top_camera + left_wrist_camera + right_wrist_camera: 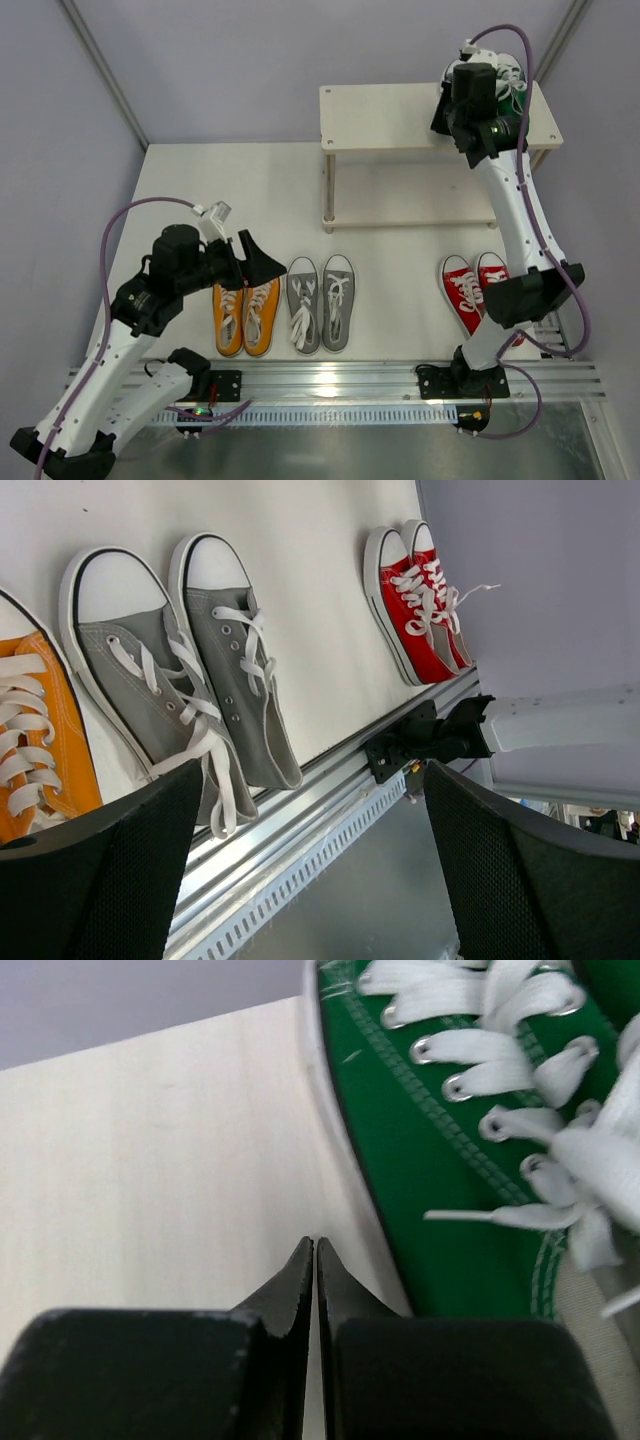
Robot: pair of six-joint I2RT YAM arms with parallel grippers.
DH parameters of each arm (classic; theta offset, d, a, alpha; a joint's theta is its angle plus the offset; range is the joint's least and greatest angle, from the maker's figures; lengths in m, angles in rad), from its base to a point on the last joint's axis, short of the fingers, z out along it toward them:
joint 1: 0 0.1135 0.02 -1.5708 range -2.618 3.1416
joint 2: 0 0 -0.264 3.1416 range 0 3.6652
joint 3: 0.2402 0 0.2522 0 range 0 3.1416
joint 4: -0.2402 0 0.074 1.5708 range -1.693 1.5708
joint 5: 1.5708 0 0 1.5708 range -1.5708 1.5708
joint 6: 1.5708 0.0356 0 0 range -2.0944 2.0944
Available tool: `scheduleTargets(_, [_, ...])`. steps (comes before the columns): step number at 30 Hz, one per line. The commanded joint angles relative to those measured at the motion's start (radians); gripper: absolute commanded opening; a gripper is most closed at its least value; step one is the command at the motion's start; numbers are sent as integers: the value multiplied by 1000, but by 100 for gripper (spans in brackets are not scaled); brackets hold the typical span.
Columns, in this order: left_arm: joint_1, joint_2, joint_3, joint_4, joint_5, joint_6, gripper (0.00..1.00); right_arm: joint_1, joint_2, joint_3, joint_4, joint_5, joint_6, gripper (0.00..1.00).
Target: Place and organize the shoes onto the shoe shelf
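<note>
The shoe shelf (pixel 385 115) stands at the back right. Green shoes (pixel 511 84) sit at the right end of its top board. My right gripper (pixel 441 118) is shut and empty, fingertips just above that board (pixel 150 1160) and just left of a green shoe (pixel 450 1160); I cannot tell whether it touches the sole. An orange pair (pixel 245 315), a grey pair (pixel 320 305) and a red pair (pixel 475 290) lie on the table. My left gripper (pixel 262 262) is open and empty above the orange pair's toes; its wrist view shows the grey (pixel 190 670), red (pixel 420 600) and orange shoes (pixel 40 750).
The shelf's lower board (pixel 410 195) holds no shoes that I can see. A metal rail (pixel 330 380) runs along the table's near edge, with both arm bases on it. Grey walls close in the left, back and right sides.
</note>
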Motion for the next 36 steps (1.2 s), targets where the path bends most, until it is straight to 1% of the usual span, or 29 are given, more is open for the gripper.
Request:
scheduleTargets(1, [-2, -24, 5, 24, -33, -7, 89, 16, -225, -216, 245, -303, -48, 4])
scheduleTargets(2, [-2, -32, 9, 18, -50, -6, 91, 19, -268, -253, 309, -380, -40, 4])
scheduleTargets(3, [-2, -35, 14, 9, -64, -1, 95, 25, -329, -282, 328, -403, -34, 4])
scheduleTargets(4, [-2, -38, 26, -15, -74, 3, 96, 31, -360, -320, 333, -417, -29, 4])
scheduleTargets(6, [-2, -50, 31, -36, -113, 8, 100, 83, -410, -345, 313, -426, -44, 8])
scheduleTargets(7, [-2, -53, 29, -46, -116, 10, 100, 109, -463, -367, 299, -417, -67, 10])
scheduleTargets(8, [-2, -58, 23, -48, -110, 8, 100, 170, -488, -377, 269, -403, -75, 26])
scheduleTargets(10, [-2, -56, 8, -51, -95, 4, 100, 240, -555, -414, 229, -358, -77, 51])
scheduleTargets(11, [-2, -49, -19, -53, -88, -4, 100, 276, -571, -424, 167, -319, -68, 68])
scheduleTargets(12, [-4, -39, -33, -56, -81, -6, 100, 359, -583, -437, 134, -293, -55, 76])
scheduleTargets(13, [-7, -6, -49, -60, -75, -4, 100, 401, -595, -475, 102, -223, -43, 81])
scheduleTargets(14, [-13, 10, -73, -66, -70, 0, 100, 442, -620, -503, 42, -180, 4, 86])
scheduleTargets(15, [-25, 24, -84, -62, -73, 0, 100, 492, -631, -535, 17, -128, 26, 92])
scheduleTargets(16, [-43, 52, -92, -56, -108, -4, 100, 573, -649, -605, -6, -33, 59, 95])
scheduleTargets(17, [-100, 68, -93, -48, -178, -13, 100, 644, -681, -641, -45, 24, 136, 97])
scheduleTargets(18, [-134, 88, -89, -49, -179, -23, 100, 645, -704, -675, -67, 63, 190, 98])
scheduleTargets(19, [-178, 128, -83, -49, -268, -33, 100, 686, -724, -737, -87, 106, 233, 98])
scheduleTargets(20, [-257, 158, -75, -52, -318, -65, 100, 701, -765, -765, -119, 120, 276, 99])
scheduleTargets(21, [-305, 189, -61, -62, -362, -82, 100, 712, -784, -791, -138, 133, 358, 100])
scheduleTargets(22, [-345, 218, -57, -59, -452, -99, 100, 744, -799, -825, -156, 152, 391, 100])
scheduleTargets(23, [-432, 285, -52, -54, -493, -122, 100, 758, -816, -833, -206, 195, 429, 100])
scheduleTargets(24, [-474, 315, -47, -40, -534, -163, 100, 774, -834, -838, -236, 215, 475, 100])
scheduleTargets(25, [-509, 352, -32, -36, -568, -188, 100, 786, -841, -833, -265, 230, 494, 100])
scheduleTargets(26, [-549, 414, -21, -34, -640, -213, 100, 801, -844, -827, -329, 261, 512, 100])
scheduleTargets(27, [-594, 453, -6, -42, -671, -261, 100, 804, -847, -821, -360, 270, 527, 100])
scheduleTargets(29, [-623, 508, 17, -39, -732, -299, 100, 809, -848, -810, -430, 276, 561, 100])
scheduleTargets(30, [-640, 558, 20, -30, -740, -315, 100, 811, -850, -812, -448, 275, 571, 100])
scheduleTargets(32, [-648, 599, 32, 4, -751, -340, 100, 814, -859, -822, -481, 267, 600, 100])
scheduleTargets(36, [-660, 665, 69, 35, -791, -343, 100, 827, -910, -871, -477, 235, 629, 100])
